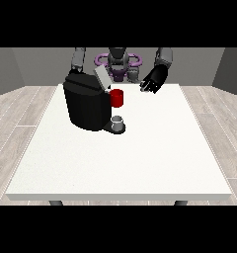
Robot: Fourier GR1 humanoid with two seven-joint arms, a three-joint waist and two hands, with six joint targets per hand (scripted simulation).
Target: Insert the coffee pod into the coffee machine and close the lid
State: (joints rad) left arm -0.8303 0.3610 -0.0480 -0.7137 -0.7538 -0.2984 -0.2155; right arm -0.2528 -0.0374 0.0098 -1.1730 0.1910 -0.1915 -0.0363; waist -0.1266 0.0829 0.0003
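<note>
Surface [140, 163]: a large white top, seen from across it, with the robot small at the far edge.
Coffee machine [86, 106]: black body standing on the far-left part of the surface.
Lid [101, 77]: grey flap tilted up at the machine's top, so it reads as open and not yet closed.
Red thing at the machine [117, 98]: sits at the machine's front, just under the raised lid.
Grey thing [118, 121]: a small grey cup-like form on the machine's low front platform, below the red thing; I cannot tell it for the pod.
Coffee pod: not plainly identifiable anywhere from here.
Hand at the view's right [154, 81]: raised above the far edge of the surface, well apart from the machine; fingers look relaxed and spread, with nothing held.
Hand at the view's left: hidden behind the machine; only the arm's upper part [79, 59] shows, so its state cannot be told.
Progress, as judged: closing the lid is plainly still to do; whether the pod is already inserted cannot be settled from this angle.
</note>
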